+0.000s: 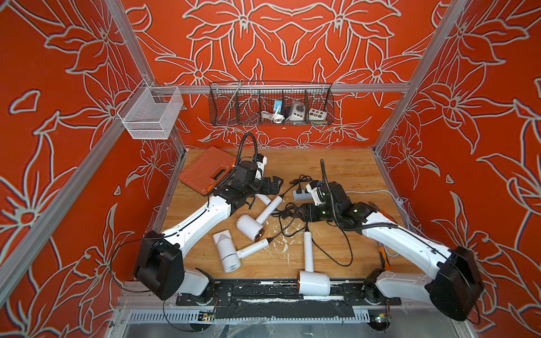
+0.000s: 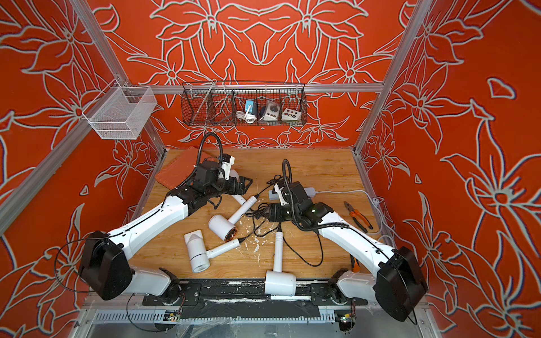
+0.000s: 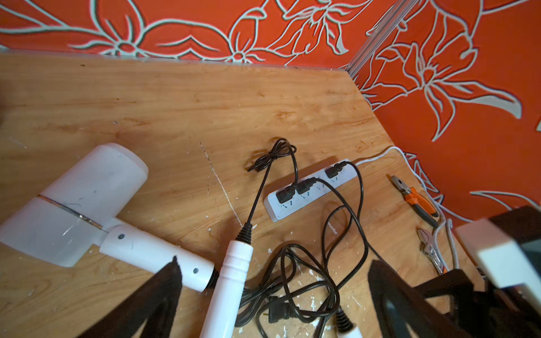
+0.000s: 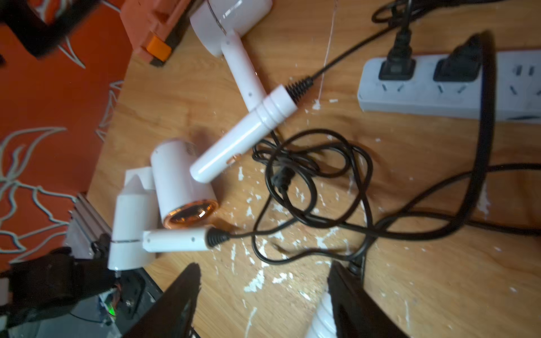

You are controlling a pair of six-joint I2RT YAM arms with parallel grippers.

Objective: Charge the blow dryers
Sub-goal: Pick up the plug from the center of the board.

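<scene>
Blow dryers [image 1: 250, 226] lie flat on the tabletop [image 1: 336, 166], four, handles splayed every way. Nearest dryer [image 1: 313, 282] points its handle away from the front edge, tip just beside the right claw [image 4: 262, 270], which stands partly spread, gripping nothing. Left claw [image 3: 273, 264] gapes wide above two crossed handles. White bodies, black cords [image 4: 486, 131], some barrels copper-lined.
</scene>
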